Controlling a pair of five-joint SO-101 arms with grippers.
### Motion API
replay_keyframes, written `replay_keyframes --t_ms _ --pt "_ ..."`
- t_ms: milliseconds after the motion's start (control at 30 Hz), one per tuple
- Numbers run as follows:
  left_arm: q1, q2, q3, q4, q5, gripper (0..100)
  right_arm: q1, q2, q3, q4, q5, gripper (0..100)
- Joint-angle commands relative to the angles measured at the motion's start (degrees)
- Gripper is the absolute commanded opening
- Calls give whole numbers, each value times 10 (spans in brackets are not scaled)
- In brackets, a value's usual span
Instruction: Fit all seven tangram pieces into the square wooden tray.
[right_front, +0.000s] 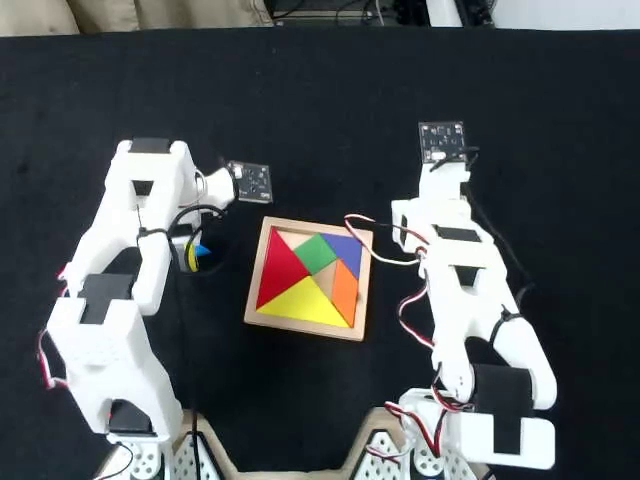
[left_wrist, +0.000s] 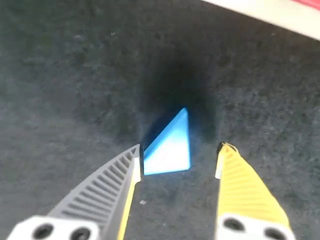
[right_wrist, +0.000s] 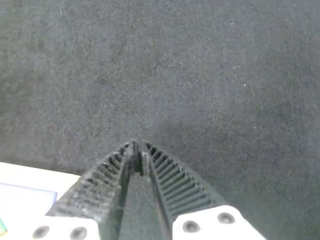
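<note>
The square wooden tray (right_front: 260, 268) lies in the middle of the black cloth, holding red, yellow, green, orange and dark blue pieces with a bare wood gap near its centre. A small light blue triangle (left_wrist: 170, 145) (right_front: 203, 251) lies flat on the cloth to the left of the tray. My left gripper (left_wrist: 179, 149) (right_front: 192, 256) hangs just over it, open, one fingertip at the triangle's edge and the other apart from it. My right gripper (right_wrist: 138, 152) is shut with nothing in it, over bare cloth beside the tray's right rim (right_wrist: 20, 175).
Two small circuit boards (right_front: 250, 181) (right_front: 443, 140) stick out from the arms behind the tray. Both arm bases stand at the table's front edge. The tray's rim (left_wrist: 270, 12) shows in the top right corner in the left wrist view.
</note>
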Motion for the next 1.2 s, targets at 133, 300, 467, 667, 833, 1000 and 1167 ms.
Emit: replay_keyframes --t_ms 133,300,467,667,833,1000,1167 --pt "8 36 -45 -28 -138 248 -11 1 -20 -11 6 11" --pt "10 87 -125 -30 -50 198 -11 1 -20 -11 6 11" --pt "-18 135 -221 -25 -21 180 -11 1 -20 -11 6 11" --pt "-21 148 -268 -24 62 181 -11 1 -20 -11 6 11" --pt "-22 148 -268 -24 95 181 -11 1 -20 -11 6 11" --pt "-53 147 -313 -24 113 184 -11 1 -20 -11 6 11" --pt "-73 153 -357 -24 63 185 -14 1 -20 -11 6 11"
